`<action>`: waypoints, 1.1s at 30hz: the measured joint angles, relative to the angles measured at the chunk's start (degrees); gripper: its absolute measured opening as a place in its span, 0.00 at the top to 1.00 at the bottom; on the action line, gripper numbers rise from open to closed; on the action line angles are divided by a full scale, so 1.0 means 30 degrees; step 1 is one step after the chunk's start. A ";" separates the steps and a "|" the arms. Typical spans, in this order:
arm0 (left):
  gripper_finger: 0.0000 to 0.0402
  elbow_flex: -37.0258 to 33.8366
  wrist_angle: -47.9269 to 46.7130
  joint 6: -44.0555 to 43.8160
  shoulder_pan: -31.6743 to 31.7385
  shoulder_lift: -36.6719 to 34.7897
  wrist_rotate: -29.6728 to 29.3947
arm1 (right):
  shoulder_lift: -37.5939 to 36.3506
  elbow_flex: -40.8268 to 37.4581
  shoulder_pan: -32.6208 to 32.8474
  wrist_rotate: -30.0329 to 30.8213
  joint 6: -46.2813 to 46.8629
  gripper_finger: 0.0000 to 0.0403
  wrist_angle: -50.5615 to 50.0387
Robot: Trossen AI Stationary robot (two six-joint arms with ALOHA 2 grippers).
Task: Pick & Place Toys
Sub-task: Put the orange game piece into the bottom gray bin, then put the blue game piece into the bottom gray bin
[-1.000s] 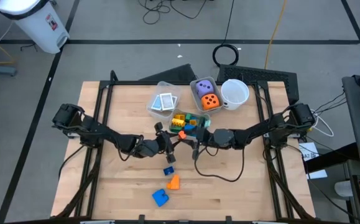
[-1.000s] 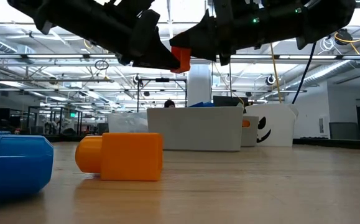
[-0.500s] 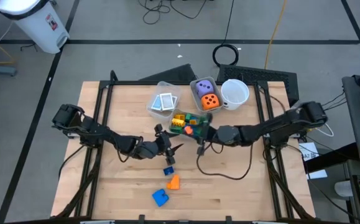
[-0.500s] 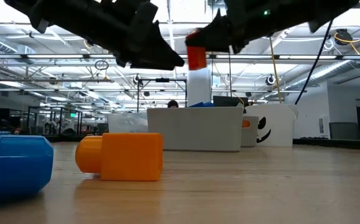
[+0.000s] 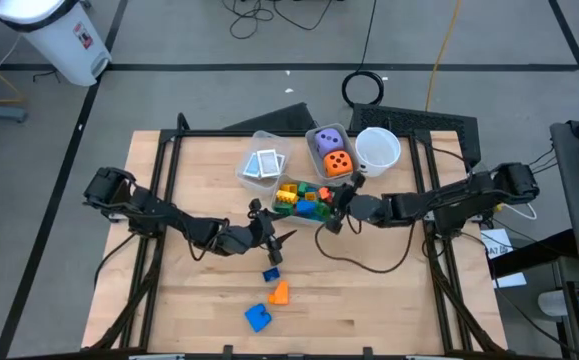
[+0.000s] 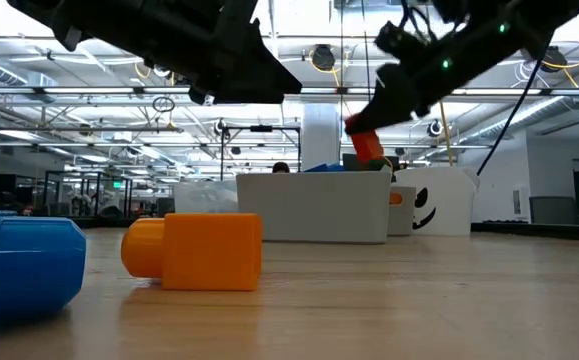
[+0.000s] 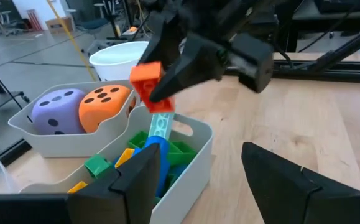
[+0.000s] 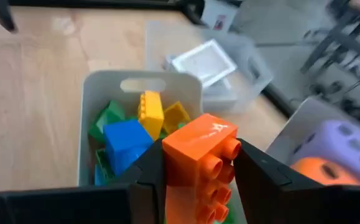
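An orange block [image 8: 198, 155] is clamped in the right tool [image 5: 341, 207], raised over the block bin [image 5: 321, 213], which already holds green, blue and yellow blocks. The landmark taken here is that block bin. If the block is let go from this height, it could bounce off the piled blocks and tip out over the bin's rim onto the counter [image 5: 399, 290]; the risk is judged greater because the block appears to be held near the rim on the dice bin's side rather than over the middle. A release made too far to that side could also drop the block into the dice bin [image 5: 321, 168], where the purple die [image 7: 56, 111] and orange die [image 7: 104, 104] lie. The low view shows the block tilted in the grip, so a loose hold could let it slip early.

The right arm is stretched from the counter's right edge toward the block bin, its tool angled downward over it. The left tool [image 5: 274, 240] is held just beside the bin on the counter's open side, its fingers [image 7: 136, 180] standing apart and empty. Three more blocks remain on the counter, well away from the bin: a small blue one [image 5: 271, 273], an orange one [image 5: 280, 292] and a larger blue one [image 5: 258, 318].
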 joint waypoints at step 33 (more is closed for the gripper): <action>0.39 0.1456 -0.6578 -0.5974 -0.2300 0.0240 0.4276 | -0.0979 -0.1343 0.0444 -0.3800 -0.1253 0.25 0.4156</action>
